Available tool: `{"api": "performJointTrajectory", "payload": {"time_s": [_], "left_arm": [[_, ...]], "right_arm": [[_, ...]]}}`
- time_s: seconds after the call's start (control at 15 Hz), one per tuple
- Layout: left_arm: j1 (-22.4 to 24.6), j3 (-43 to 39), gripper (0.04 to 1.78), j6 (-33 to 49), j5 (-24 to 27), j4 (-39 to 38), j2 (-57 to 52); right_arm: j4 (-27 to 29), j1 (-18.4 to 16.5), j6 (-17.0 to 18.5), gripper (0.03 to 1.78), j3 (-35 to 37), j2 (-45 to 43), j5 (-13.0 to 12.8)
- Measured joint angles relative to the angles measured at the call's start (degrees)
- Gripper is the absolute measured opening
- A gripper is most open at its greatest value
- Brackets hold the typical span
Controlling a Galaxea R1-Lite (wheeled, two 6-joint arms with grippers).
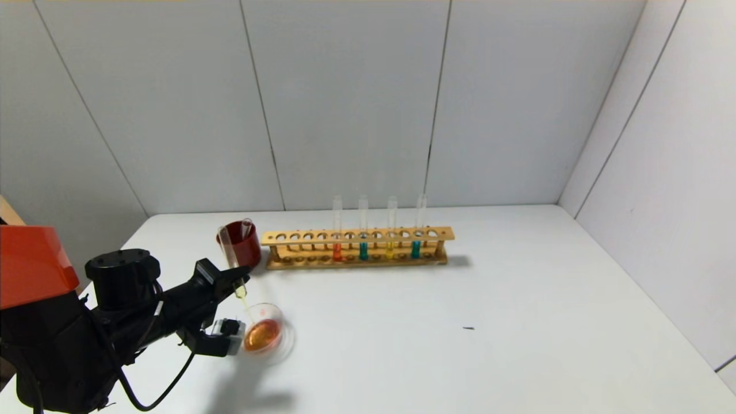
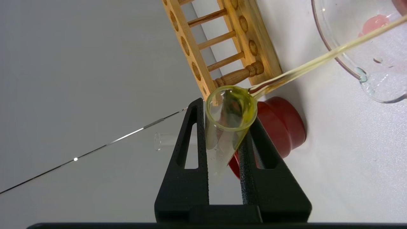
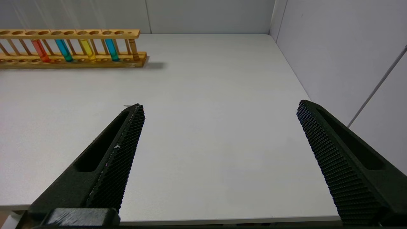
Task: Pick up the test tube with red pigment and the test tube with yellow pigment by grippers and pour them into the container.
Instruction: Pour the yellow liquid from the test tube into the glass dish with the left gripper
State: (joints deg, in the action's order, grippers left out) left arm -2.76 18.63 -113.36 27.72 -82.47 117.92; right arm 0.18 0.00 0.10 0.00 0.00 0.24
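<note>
My left gripper point(image 1: 236, 284) is shut on the test tube with yellow pigment point(image 1: 232, 253), tilted with its mouth down. A thin yellow stream point(image 2: 318, 59) runs from the tube's mouth point(image 2: 230, 108) into the container point(image 1: 271, 311), a clear glass dish that holds orange liquid. In the left wrist view my left gripper point(image 2: 226, 112) clamps the tube near its rim, and the dish's rim point(image 2: 330, 51) shows beyond it. A test tube with red pigment point(image 1: 337, 250) stands in the wooden rack point(image 1: 356, 236). My right gripper point(image 3: 219, 108) is open and empty over bare table, out of the head view.
The rack also holds two teal tubes point(image 1: 363, 250) and a yellow tube point(image 1: 390, 248). A dark red cup point(image 1: 244, 244) with an empty tube point(image 1: 246, 225) in it stands just behind the dish, left of the rack. A small dark speck point(image 1: 468, 328) lies mid-table.
</note>
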Motion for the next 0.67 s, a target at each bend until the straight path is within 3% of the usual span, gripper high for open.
{"api": "performJointTrajectory", "payload": {"time_s": [0.67], "left_arm": [[-3.3,-0.2,0.32,-5.6,-0.3,-2.8,-1.7]], "right_arm": [[0.0,0.0,0.0,1.75,0.0,0.0,0.0]]}}
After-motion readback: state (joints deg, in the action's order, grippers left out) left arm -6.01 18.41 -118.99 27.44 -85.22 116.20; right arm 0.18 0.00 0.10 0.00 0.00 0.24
